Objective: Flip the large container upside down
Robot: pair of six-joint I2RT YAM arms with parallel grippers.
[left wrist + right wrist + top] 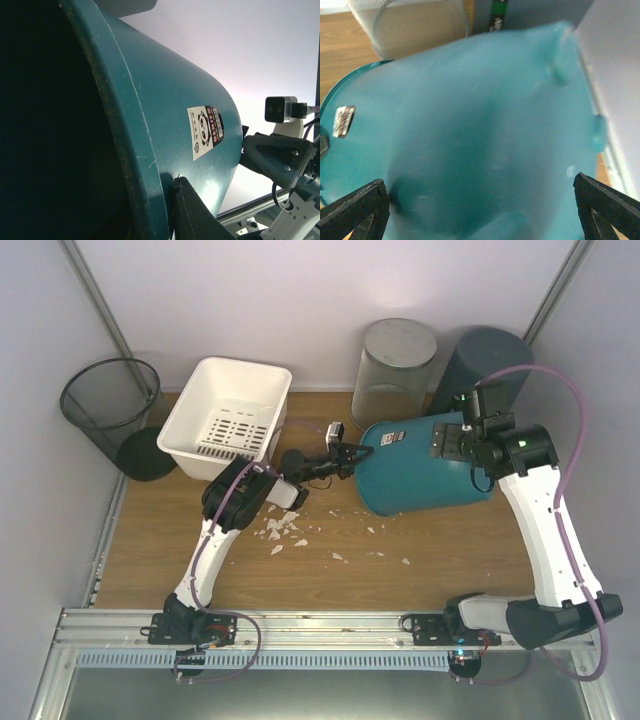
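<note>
The big teal bin [425, 465] lies on its side on the desk [450, 560] (about halfway tipped, I think). The left fingers [200, 215] pinch its rim. The right fingers [355, 210] spread wide at its bottom. Next, the bottom needs pushing up and over.

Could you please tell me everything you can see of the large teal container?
The teal container is a smooth, tapered bin that looks like plastic, with a rolled rim and a panda label on its wall. It is tipped on its side near the back of the wooden table, mouth toward the left arm and base toward the right. The left claw pinches its rim. The right claw stands wide open around its base; contact there is unclear.
</note>
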